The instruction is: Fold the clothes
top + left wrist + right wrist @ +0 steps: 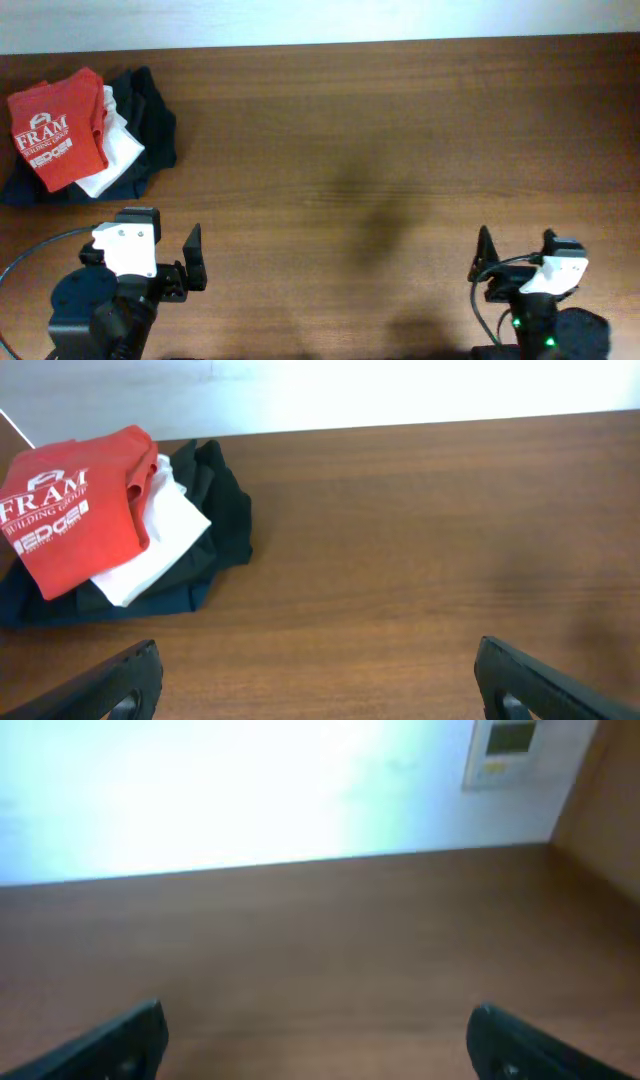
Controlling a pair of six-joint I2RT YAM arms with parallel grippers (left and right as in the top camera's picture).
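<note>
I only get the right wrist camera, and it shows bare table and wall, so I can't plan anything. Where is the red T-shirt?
Observer: The red T-shirt lies at the far left corner of the table, on the left arm's side.
Operator: Lying alone?
Observer: No. It tops a pile, over a white garment and dark garments.
Operator: Is the left gripper on it?
Observer: No. The left gripper is open and empty, apart from the pile, like the right gripper.
</note>
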